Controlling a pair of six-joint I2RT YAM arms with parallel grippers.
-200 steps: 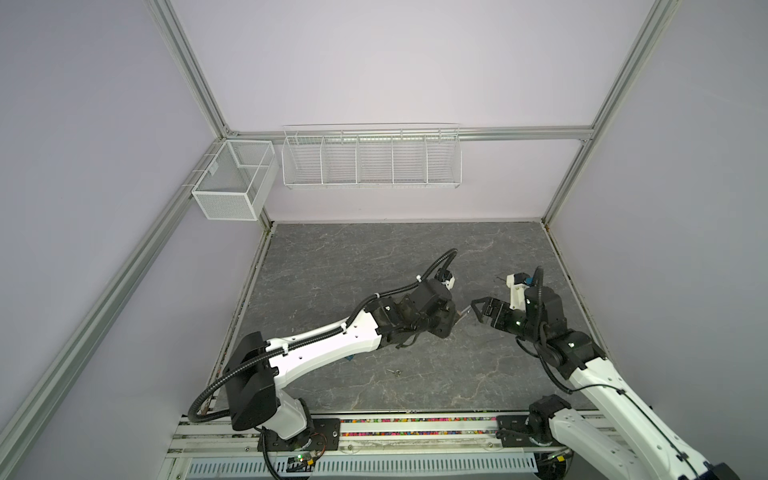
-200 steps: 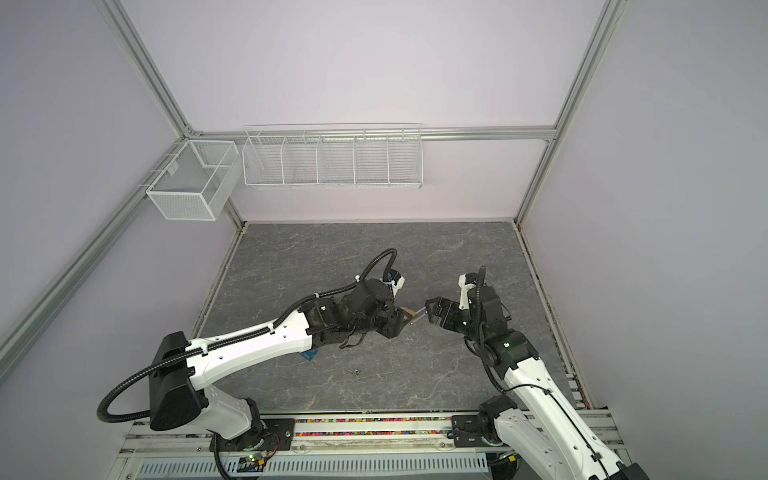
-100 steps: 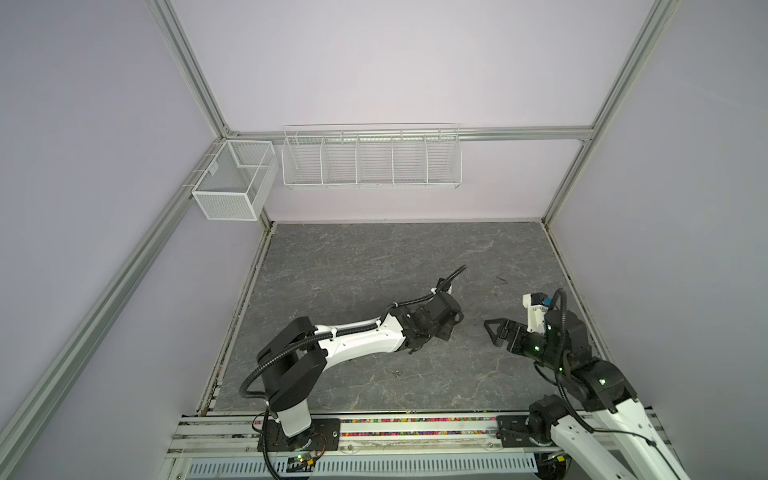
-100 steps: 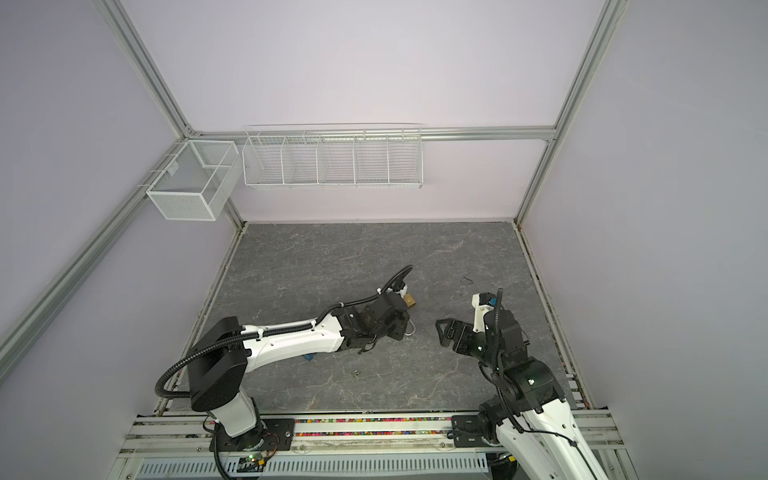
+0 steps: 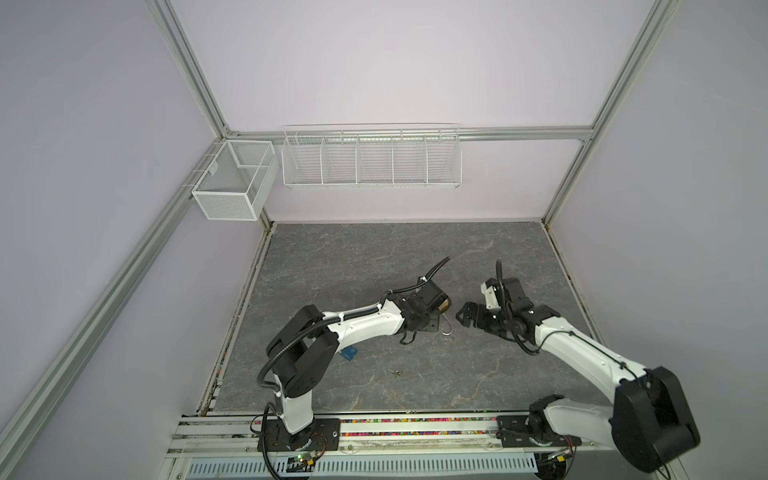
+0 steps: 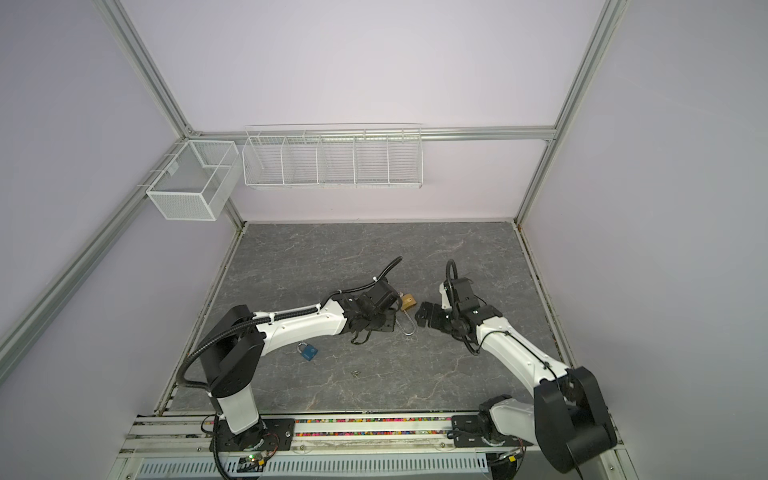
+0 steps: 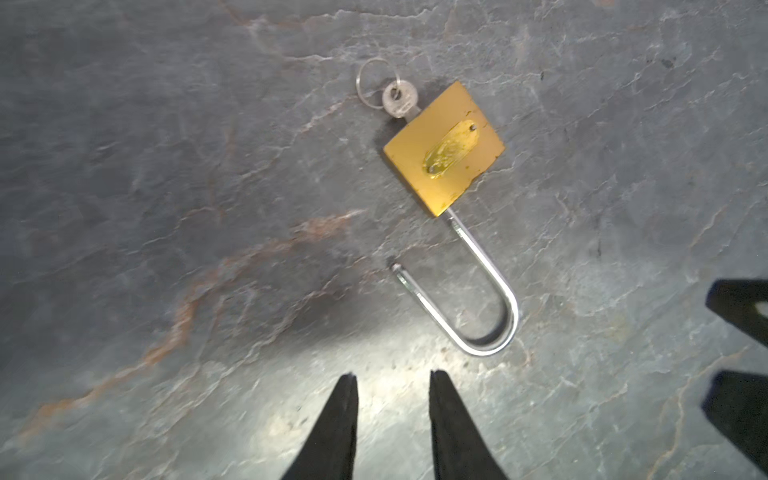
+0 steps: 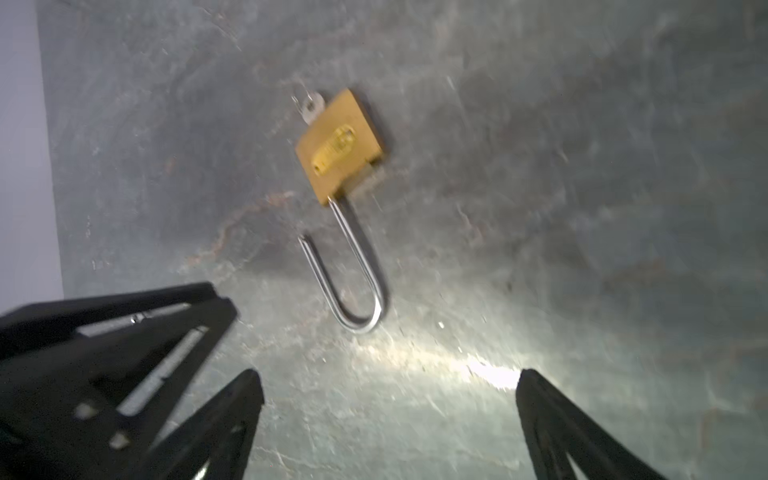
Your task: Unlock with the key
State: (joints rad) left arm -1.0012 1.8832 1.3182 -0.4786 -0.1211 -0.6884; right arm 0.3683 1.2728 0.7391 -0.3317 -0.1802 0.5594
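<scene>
Left tool (image 7: 391, 374) near padlock (image 7: 444, 149) with key (image 7: 400, 99)

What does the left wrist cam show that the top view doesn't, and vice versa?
Left wrist only: the key with its ring, seated in the brass padlock, and the free end of the shackle clear of the body.
Top view only: a blue padlock lying nearer the front edge, and the wire rack on the back wall.
Both: the brass padlock lying free on the table, shackle open.
</scene>
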